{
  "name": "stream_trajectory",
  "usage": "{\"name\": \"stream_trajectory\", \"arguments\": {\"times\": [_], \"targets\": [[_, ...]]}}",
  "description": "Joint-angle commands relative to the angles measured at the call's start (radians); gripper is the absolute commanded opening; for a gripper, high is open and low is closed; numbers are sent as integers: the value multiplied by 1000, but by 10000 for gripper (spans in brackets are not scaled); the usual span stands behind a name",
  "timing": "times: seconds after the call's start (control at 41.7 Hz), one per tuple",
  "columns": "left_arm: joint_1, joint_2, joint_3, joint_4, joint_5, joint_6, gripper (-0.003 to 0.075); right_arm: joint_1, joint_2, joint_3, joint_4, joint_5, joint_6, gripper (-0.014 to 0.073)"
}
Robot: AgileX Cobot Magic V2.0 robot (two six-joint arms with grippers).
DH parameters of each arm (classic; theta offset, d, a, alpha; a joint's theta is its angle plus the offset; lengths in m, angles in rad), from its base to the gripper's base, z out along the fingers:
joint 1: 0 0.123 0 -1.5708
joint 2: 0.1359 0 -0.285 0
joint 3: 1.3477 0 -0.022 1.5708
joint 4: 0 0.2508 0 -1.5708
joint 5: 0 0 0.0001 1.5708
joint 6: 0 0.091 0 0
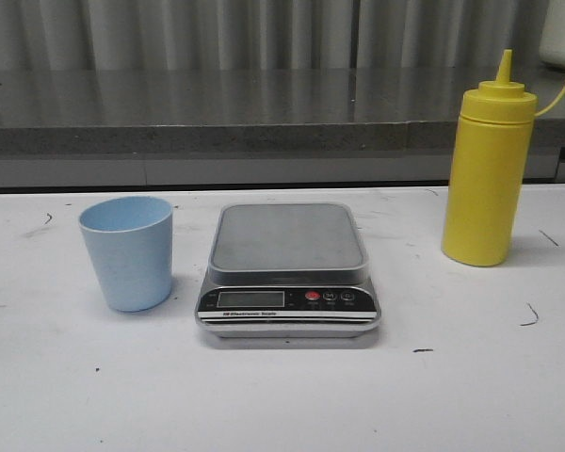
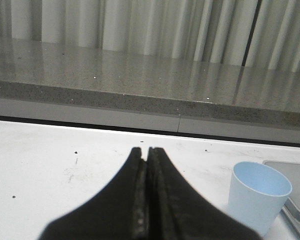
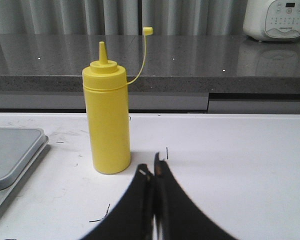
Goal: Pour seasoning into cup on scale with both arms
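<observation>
seasoning [image 3: 106, 125] upright beyond closed right pincer [image 3: 151, 172]

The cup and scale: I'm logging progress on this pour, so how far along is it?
Nothing looks done yet. The cup stands on the table left of the scale, whose platform is bare. The seasoning bottle stands upright to the scale's right, ungripped. Nothing is in hand: the left gripper and right gripper are both shut and hold nothing. Left: set the cup on the scale, lift the bottle, pour.
</observation>
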Motion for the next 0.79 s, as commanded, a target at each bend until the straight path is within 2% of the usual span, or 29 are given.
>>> {"name": "stream_trajectory", "arguments": {"times": [0.0,0.24,0.359,0.455,0.623,0.767], "targets": [[-3,-17,25,1,-81,-2,-20,-5,-16,-6,-12,-84,-6,-68],[-3,-17,25,1,-88,-2,-20,-5,-16,-7,-12,-103,-6,-68],[-3,-17,17,1,-135,-2,-20,-5,-16,-15,-12,-110,-6,-68],[-3,-17,-42,1,-136,-2,-20,-4,-16,-71,-12,-68,-6,-68],[-3,8,-217,1,-8,-2,-20,-4,7,-244,-16,88,-7,-68],[-3,95,-397,1,191,-2,-20,-4,100,-417,-22,245,-8,-68]]}}
